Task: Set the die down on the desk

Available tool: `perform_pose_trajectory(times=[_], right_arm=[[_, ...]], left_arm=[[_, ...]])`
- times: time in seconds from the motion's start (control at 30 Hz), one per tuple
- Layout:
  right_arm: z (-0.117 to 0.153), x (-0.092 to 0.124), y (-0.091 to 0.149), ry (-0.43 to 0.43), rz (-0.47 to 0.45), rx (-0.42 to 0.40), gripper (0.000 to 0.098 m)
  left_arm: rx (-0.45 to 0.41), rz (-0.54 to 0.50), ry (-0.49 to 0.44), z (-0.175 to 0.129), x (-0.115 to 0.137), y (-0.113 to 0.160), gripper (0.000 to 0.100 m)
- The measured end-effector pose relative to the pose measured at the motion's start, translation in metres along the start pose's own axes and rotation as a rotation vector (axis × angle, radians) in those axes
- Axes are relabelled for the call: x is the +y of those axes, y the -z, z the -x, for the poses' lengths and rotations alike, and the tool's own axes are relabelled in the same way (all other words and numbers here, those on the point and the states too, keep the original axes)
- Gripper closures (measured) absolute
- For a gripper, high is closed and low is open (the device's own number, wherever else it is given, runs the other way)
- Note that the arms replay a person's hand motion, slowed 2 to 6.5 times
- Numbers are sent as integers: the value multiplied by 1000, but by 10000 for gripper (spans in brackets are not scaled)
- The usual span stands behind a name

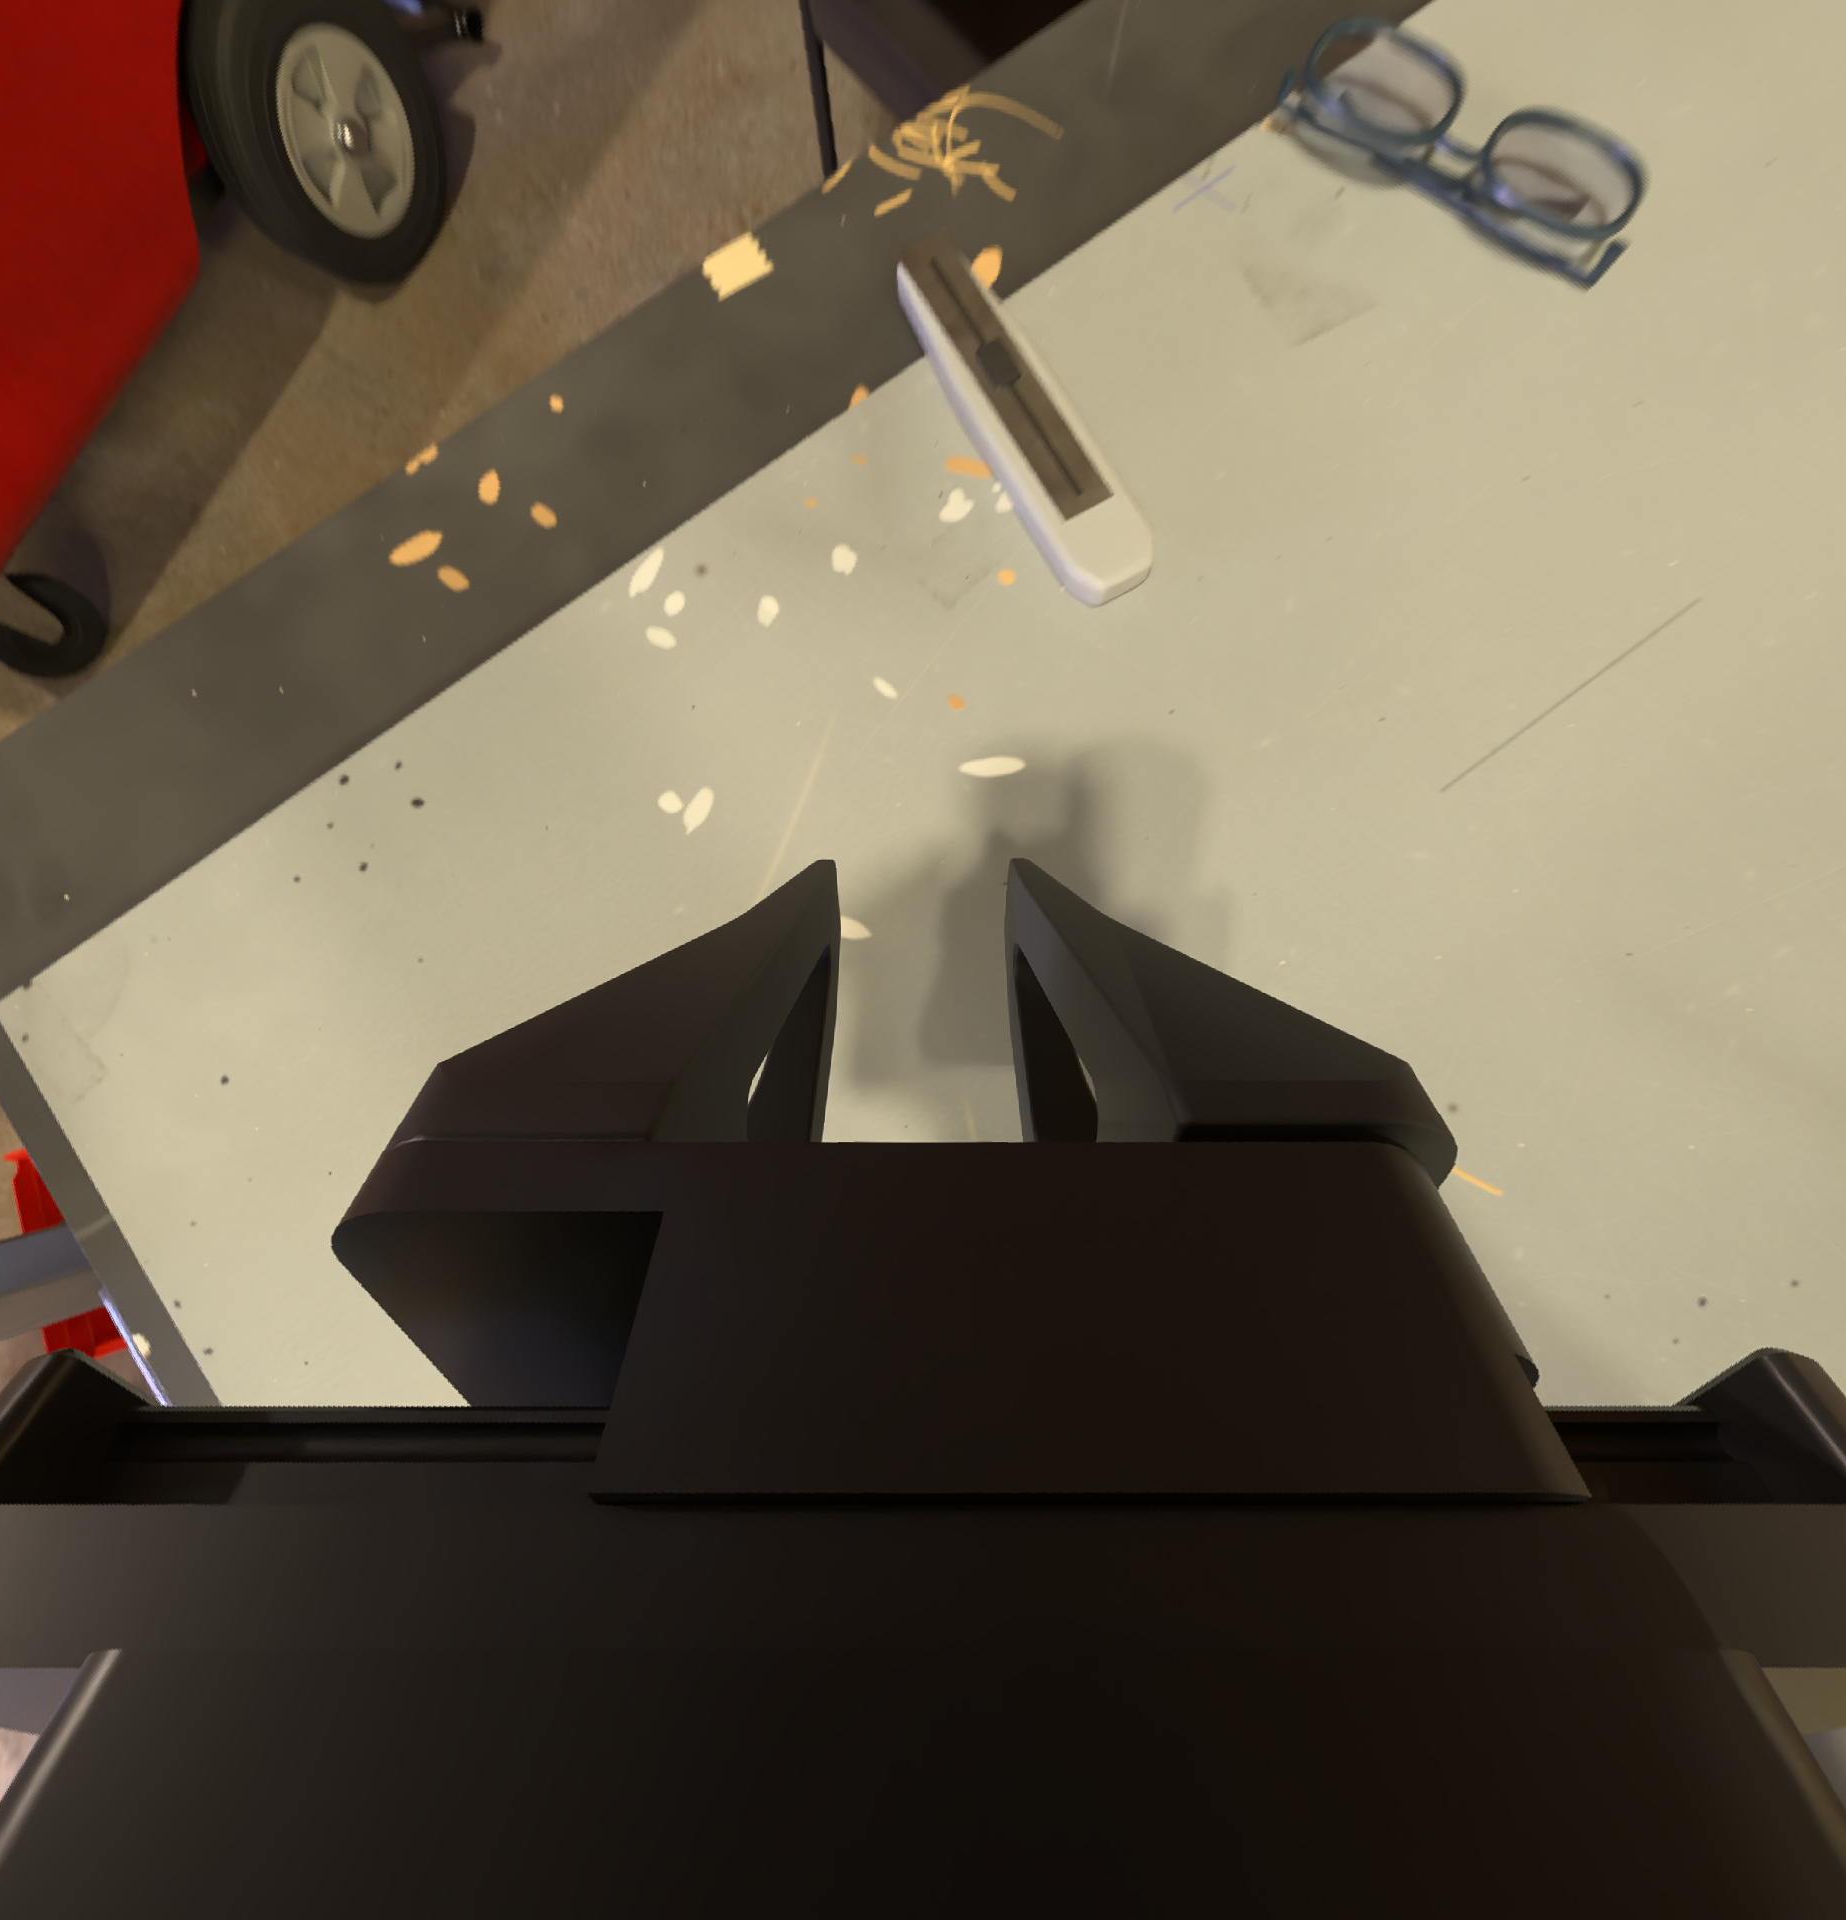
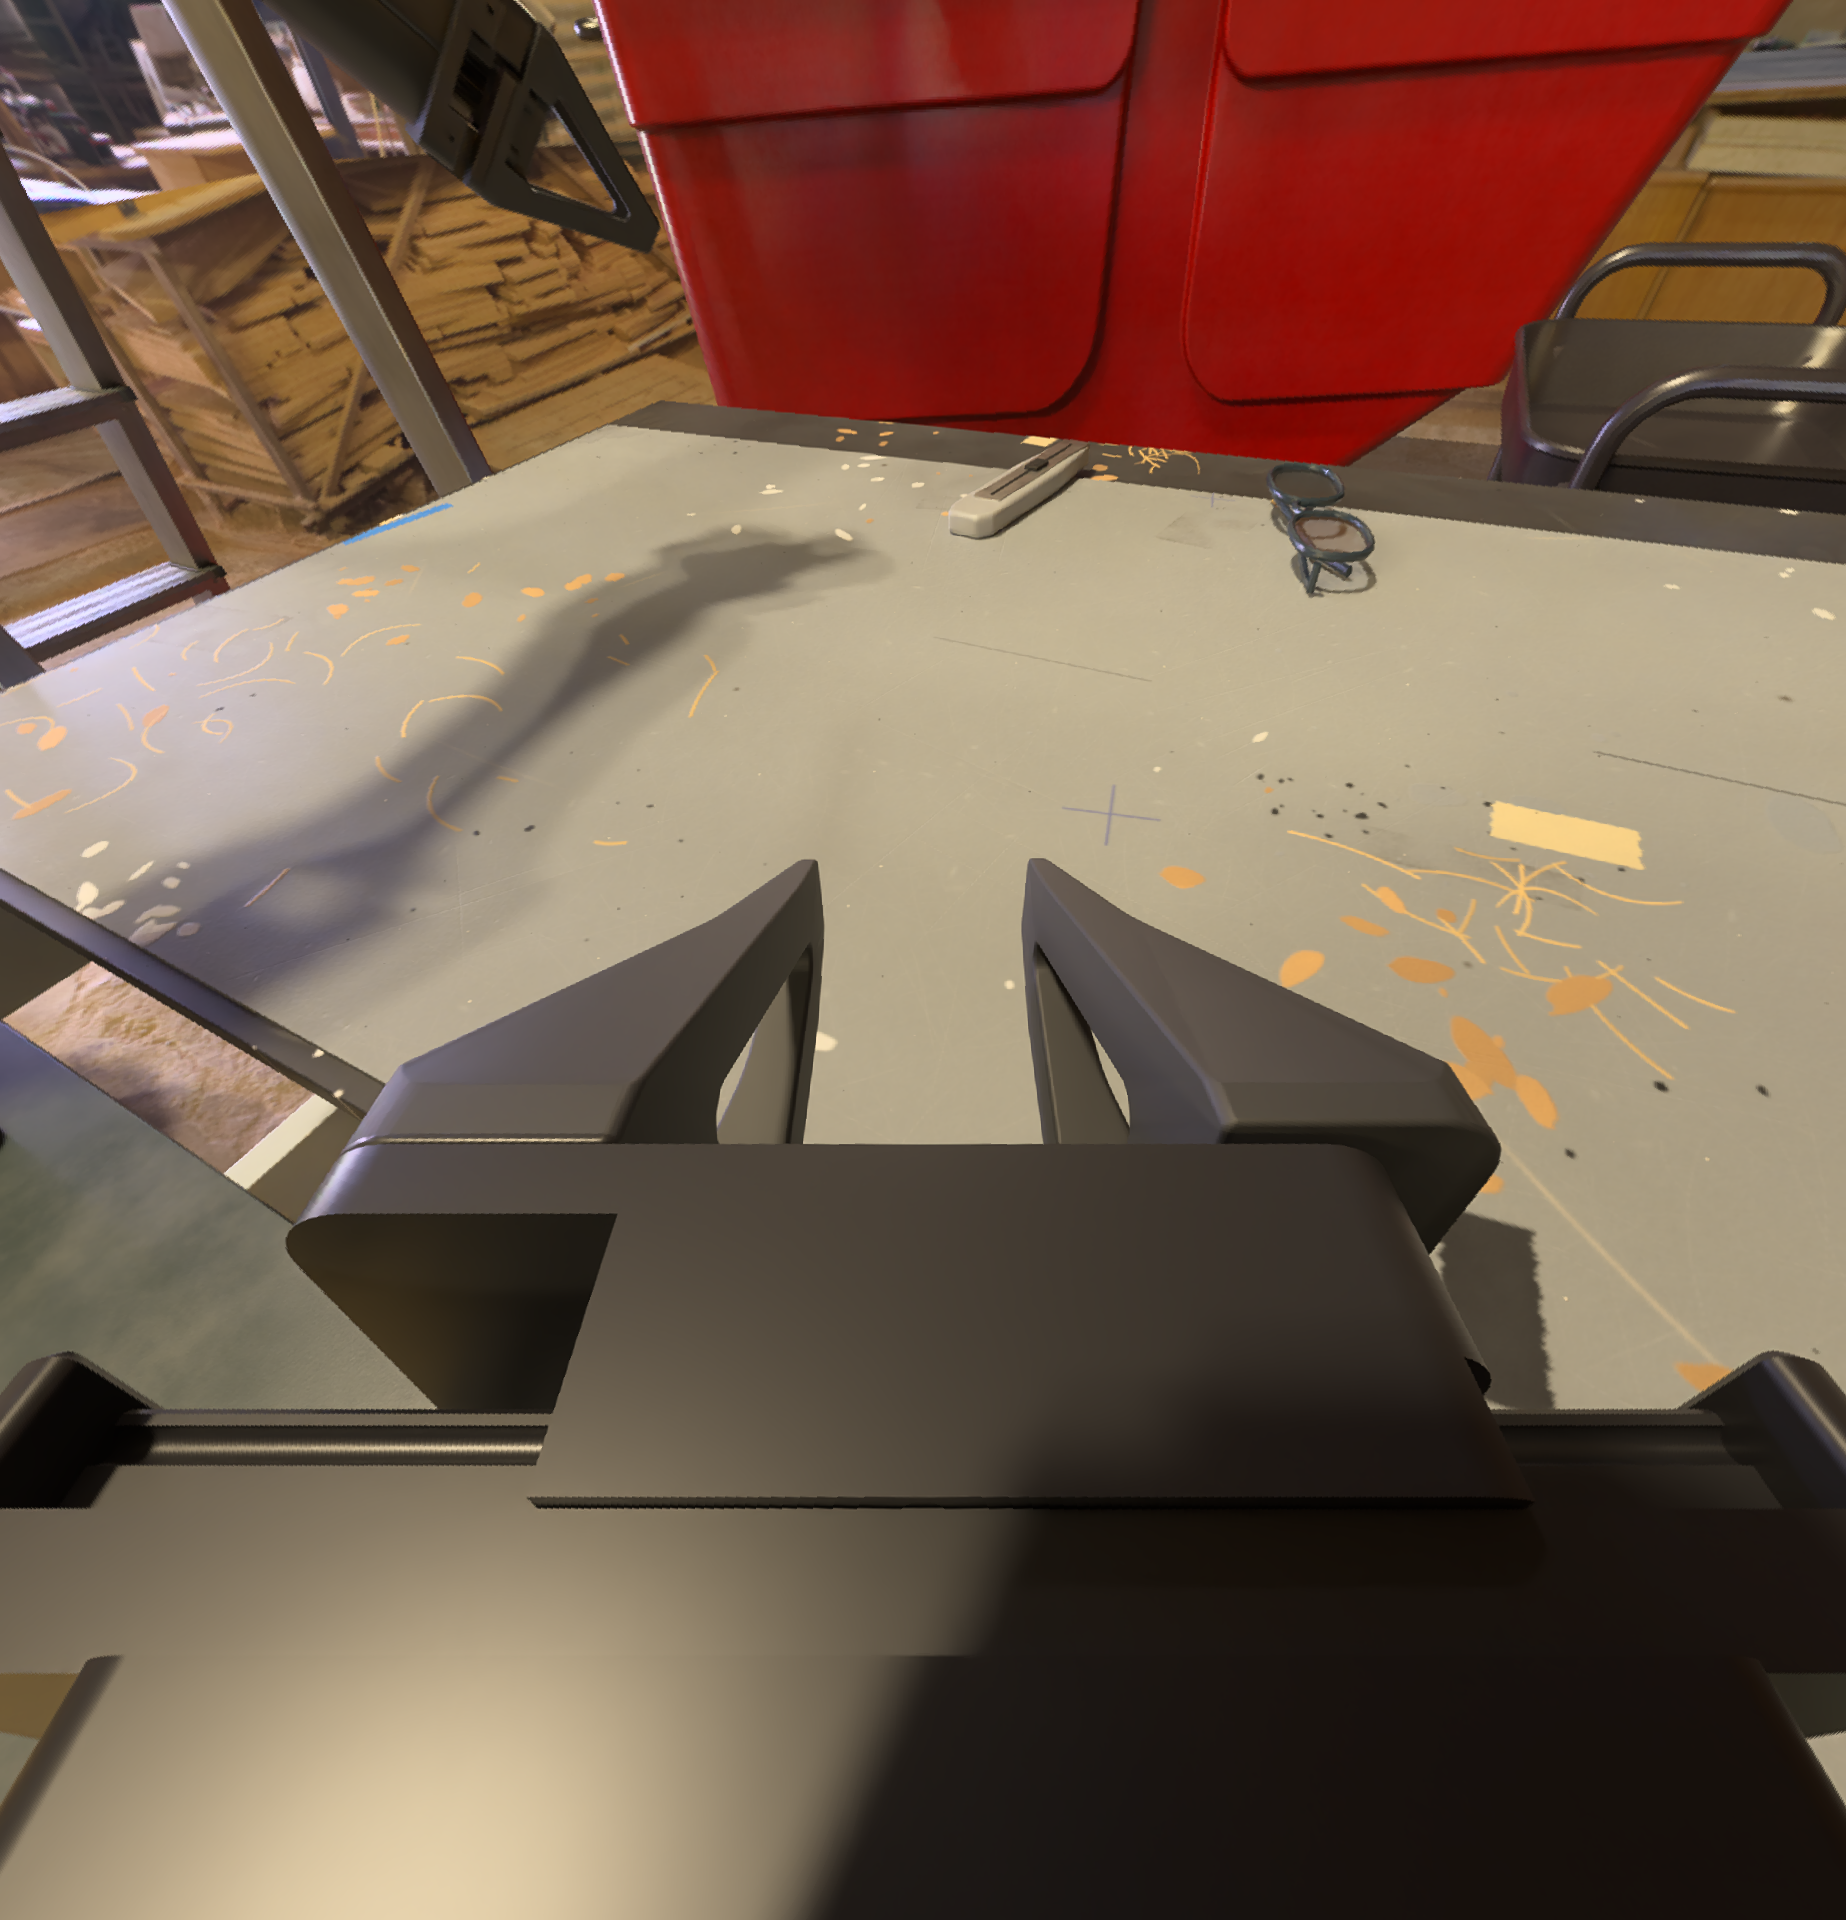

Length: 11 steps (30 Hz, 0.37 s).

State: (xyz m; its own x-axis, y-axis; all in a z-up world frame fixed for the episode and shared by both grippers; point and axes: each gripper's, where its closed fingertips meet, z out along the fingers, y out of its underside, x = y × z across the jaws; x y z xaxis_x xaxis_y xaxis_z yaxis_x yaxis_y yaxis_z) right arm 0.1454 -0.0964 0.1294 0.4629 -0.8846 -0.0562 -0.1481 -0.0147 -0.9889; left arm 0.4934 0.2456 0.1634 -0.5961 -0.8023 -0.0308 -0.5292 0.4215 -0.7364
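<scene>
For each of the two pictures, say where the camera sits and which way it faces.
Left wrist view: on the left gripper, looking steeply down at the desk corner; jaws apart, empty.
Right wrist view: on the right gripper, looking low across the desk toward a red bin; jaws apart, empty.
Shared: the utility knife and glasses. No die shows.

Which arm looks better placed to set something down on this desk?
Left, tentatively. The left gripper points down at the desk, its shadow right below; the right gripper looks across the desk at a slant. Both are open and empty; no die shows.
</scene>
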Motion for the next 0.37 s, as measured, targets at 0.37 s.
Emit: perform_pose_trajectory(times=[0.37], right_arm=[[-2,0,4,29,-18,21,651]], left_arm=[[-44,242,42,29,29,-47,708]])
